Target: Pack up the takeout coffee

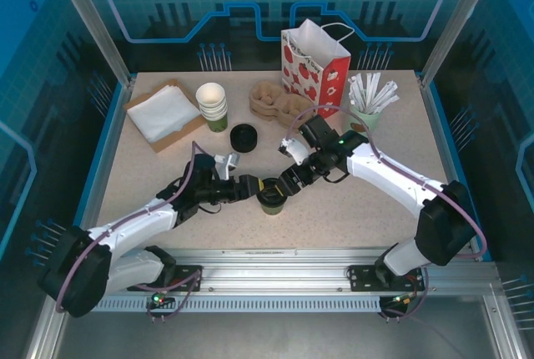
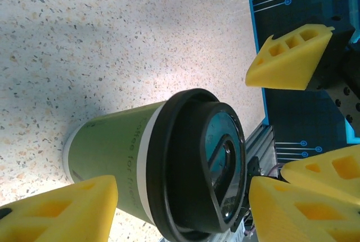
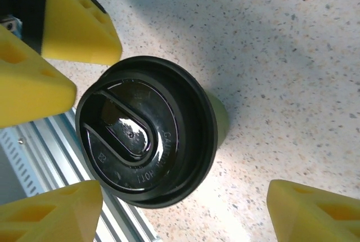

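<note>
The takeout coffee [image 1: 272, 198], an olive-green paper cup with a black lid, stands upright on the table between both arms. In the left wrist view the cup [image 2: 121, 152] lies between my left gripper's [image 2: 180, 214] yellow fingers [image 2: 62, 208]. One finger is close against the cup's side, and a gap shows between the other and the lid. My left gripper [image 1: 255, 189] is open. My right gripper [image 3: 183, 214] is open wide and looks down on the lid [image 3: 140, 129], with bare table beside the cup. In the top view the right gripper [image 1: 290, 182] sits just right of the cup.
At the back stand a red-and-white paper bag [image 1: 315, 63], cardboard cup carriers [image 1: 275, 100], a stack of lidless cups [image 1: 213, 104], black lids [image 1: 244, 136], napkins [image 1: 165, 113] and a cup of wrapped sticks [image 1: 369, 96]. The metal rail [image 1: 275, 263] runs along the near edge.
</note>
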`<state>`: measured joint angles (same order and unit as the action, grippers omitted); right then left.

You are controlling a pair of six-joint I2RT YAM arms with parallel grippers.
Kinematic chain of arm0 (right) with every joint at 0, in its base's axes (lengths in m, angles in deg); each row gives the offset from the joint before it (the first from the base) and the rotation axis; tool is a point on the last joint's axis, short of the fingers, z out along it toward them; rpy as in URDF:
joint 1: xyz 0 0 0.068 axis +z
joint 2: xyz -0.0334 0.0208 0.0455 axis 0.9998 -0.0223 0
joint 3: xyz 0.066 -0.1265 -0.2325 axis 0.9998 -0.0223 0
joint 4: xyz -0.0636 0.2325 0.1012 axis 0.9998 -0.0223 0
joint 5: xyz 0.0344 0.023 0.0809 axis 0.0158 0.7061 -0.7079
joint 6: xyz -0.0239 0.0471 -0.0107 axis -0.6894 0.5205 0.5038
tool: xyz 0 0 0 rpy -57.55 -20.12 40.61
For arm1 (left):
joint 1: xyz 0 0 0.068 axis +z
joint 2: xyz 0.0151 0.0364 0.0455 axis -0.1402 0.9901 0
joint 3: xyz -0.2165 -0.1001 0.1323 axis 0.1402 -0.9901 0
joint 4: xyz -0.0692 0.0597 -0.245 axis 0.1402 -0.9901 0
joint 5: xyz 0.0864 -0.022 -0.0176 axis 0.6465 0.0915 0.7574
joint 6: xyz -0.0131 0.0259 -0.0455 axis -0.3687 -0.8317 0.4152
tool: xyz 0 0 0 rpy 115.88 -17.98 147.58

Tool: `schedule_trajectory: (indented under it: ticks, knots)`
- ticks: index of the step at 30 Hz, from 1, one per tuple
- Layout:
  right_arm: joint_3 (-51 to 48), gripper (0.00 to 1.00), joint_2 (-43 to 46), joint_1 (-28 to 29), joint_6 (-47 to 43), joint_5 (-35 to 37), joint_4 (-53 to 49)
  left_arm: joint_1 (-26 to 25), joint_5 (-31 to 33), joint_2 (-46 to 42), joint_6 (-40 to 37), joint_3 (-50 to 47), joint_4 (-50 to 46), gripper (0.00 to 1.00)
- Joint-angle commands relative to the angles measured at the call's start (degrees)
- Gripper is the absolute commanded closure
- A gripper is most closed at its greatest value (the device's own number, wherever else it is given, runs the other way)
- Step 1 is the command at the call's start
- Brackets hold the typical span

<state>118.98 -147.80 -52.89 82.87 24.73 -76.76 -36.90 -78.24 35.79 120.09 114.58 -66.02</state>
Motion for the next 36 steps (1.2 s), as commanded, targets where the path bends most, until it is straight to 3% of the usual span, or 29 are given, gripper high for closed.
schedule_trajectory:
  ticks: [1,23,30,36]
  knots:
    - [-1.35,0.25,-1.53,-0.79,1.40,-6.11,4.76,-0.25,0.00,1.65,-2.15,2.23,-0.46,0.35]
    - [-8.16,0.50,-5.65,-5.03,1.91,-6.21,9.55,-0.34,1.22,6.20,-3.06,-0.07,1.05,0.47]
    - [-4.88,0.44,-3.91,-5.01,2.50,-7.94,9.02,-0.34,0.59,5.19,-0.88,2.03,3.23,0.40]
    - [-0.97,0.29,-1.74,-5.05,2.72,-8.76,7.59,-0.39,1.01,4.82,-0.96,5.56,2.54,0.34]
